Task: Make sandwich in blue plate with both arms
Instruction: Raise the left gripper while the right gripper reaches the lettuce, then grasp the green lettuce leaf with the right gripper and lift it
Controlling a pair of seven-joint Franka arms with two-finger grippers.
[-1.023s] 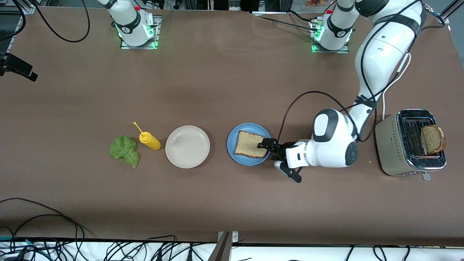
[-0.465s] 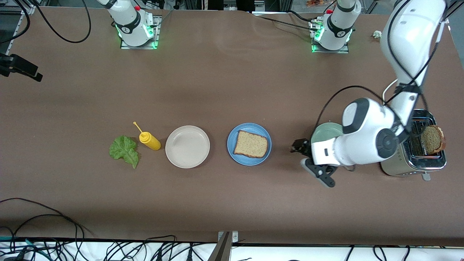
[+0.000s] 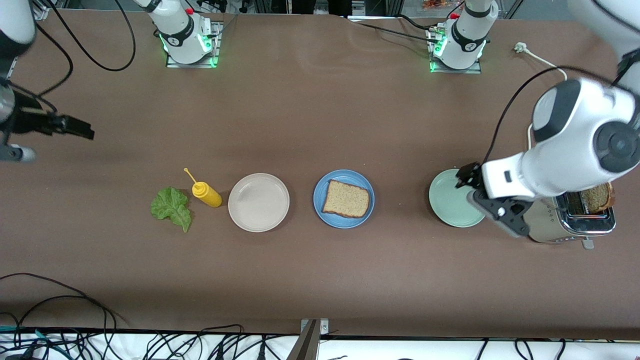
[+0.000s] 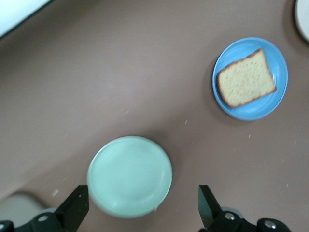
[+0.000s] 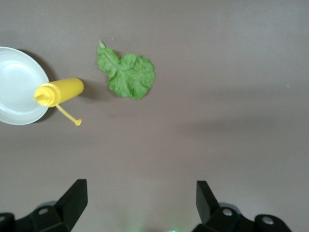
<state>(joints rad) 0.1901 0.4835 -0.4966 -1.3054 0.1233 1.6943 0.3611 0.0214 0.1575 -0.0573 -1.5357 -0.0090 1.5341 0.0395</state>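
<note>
No writing was legible. The left end effector [image 3: 487, 200] hung spread and empty over the mint-green plate [image 3: 450, 205]; the right end effector [image 3: 50, 137], also spread, held nothing above the bare surface [image 3: 310, 115].

Table [image 3: 300, 125] is plain matte brown. Blue plate [image 3: 320, 207] is solid medium blue, holding 1 speckled tan-brown bread slice [image 3: 347, 199] with darker crust; beige-white plate [image 3: 258, 202] and mint-green plate [image 3: 450, 202] are both unpatterned. Lettuce leaf [image 3: 171, 207] bright green and veined, squeeze bottle [image 3: 205, 193] all yellow, toaster [image 3: 570, 225] silver, arms white with black bands.
</note>
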